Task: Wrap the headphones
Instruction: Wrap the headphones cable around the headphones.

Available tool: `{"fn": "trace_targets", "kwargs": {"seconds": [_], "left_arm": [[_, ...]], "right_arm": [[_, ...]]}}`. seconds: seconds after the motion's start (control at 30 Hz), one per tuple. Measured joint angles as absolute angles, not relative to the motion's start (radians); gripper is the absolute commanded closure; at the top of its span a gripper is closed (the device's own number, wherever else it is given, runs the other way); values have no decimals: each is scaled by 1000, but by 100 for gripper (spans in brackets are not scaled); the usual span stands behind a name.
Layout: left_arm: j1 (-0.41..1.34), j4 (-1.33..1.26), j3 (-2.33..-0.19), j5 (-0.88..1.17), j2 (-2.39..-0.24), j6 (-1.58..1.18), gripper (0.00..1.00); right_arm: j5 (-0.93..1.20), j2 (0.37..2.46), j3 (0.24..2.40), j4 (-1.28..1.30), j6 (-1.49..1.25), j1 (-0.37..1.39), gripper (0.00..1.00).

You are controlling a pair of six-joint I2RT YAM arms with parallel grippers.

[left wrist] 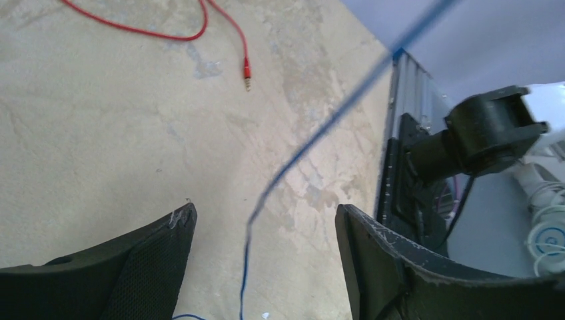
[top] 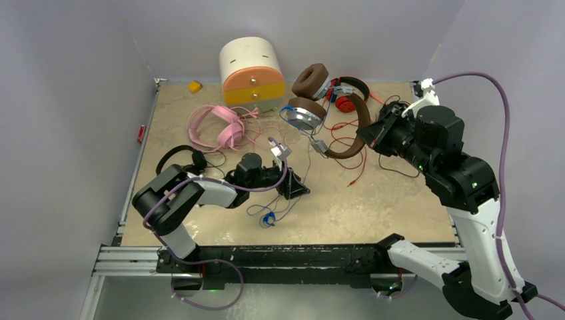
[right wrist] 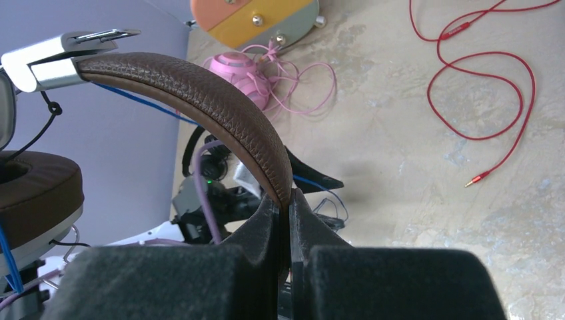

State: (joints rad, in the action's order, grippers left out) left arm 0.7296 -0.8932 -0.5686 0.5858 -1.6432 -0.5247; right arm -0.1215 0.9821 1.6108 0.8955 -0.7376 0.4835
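My right gripper is shut on the brown leather headband of the brown headphones and holds them above the table, with their silver-hinged ear cups hanging to the left. A thin blue cable runs down from them. It passes loosely between the fingers of my left gripper, which is open and low over the table. The cable ends in a small tangle on the table. Pink headphones, red headphones and black headphones lie around.
A white-orange-yellow drawer box stands at the back, with a small yellow piece to its left. A red cable with a plug loops over the table on the right. Pink cable lies by the box.
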Motion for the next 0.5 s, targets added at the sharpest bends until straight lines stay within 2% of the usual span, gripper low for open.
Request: {"fn": "trace_targets", "kwargs": {"seconds": [0.1,0.2,0.37,0.43,0.5], "left_arm": [[738,-847,-604,543,-1687,-502,32],[741,-814,-614,486,-1694,-488,45],[753,-768,-614,439,-1694,-469,49],[761,-739,-622,434,-1696,-461,57],[767,-719,-632,433,-1705,-456,72]], "right_arm": [[-121,982,1631,897,-738,484,100],[-121,982,1642,901,-738,484,100],[-122,984,1645,913,-738,484,100],[-123,988,1650,922,-738,484,100],[-133,1000,1665,932,-738,484,100]]}}
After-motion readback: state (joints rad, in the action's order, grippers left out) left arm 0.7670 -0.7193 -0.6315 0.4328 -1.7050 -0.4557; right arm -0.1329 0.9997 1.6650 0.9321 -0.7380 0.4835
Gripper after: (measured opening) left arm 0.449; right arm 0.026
